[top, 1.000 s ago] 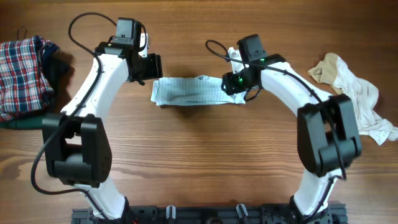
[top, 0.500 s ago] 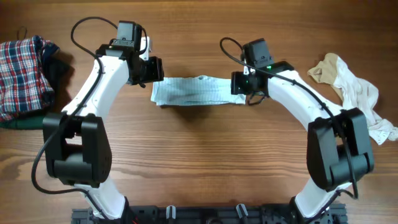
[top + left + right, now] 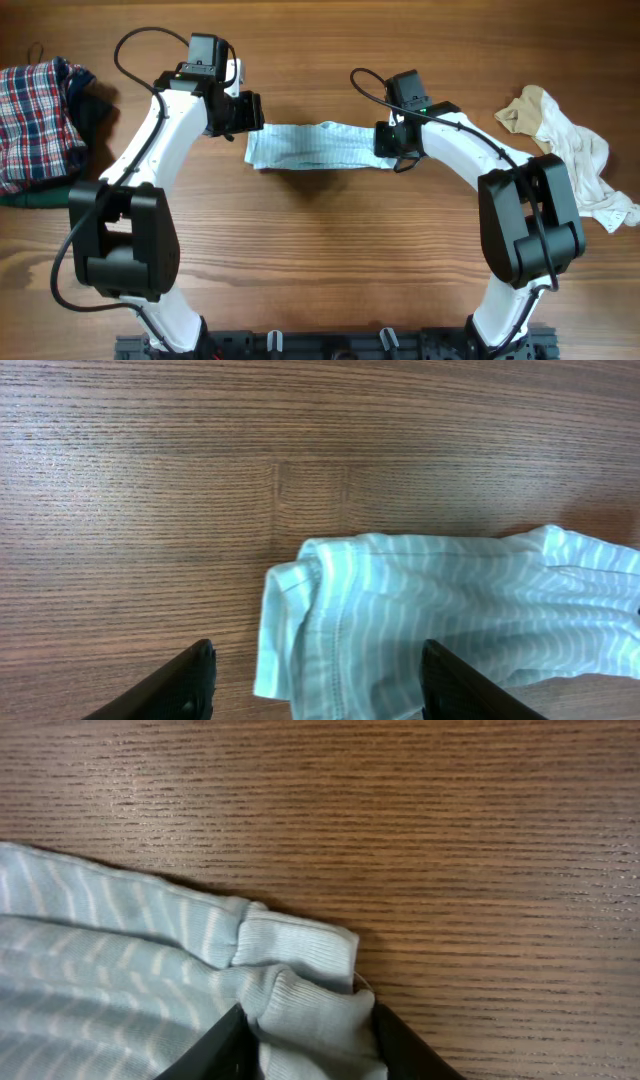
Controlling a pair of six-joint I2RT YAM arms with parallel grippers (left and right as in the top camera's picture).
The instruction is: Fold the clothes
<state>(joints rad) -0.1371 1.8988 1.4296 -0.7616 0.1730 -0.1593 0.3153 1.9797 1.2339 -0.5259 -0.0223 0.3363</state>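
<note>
A pale blue striped garment (image 3: 315, 147) lies stretched flat across the middle of the wooden table. My left gripper (image 3: 252, 112) is open and hovers at its left end; in the left wrist view the cloth's left edge (image 3: 300, 620) lies between the spread fingers (image 3: 315, 685), not pinched. My right gripper (image 3: 386, 140) is closing on the garment's right end; the right wrist view shows bunched ribbed cloth (image 3: 300, 1005) between the fingers (image 3: 305, 1040).
A plaid shirt over dark clothing (image 3: 40, 115) is heaped at the far left. A cream and white crumpled garment (image 3: 570, 150) lies at the right edge. Bare wood lies in front of the striped garment.
My right gripper has come down to the garment's right end; the cloth has hardly moved. My left gripper has hardly moved and stays open.
</note>
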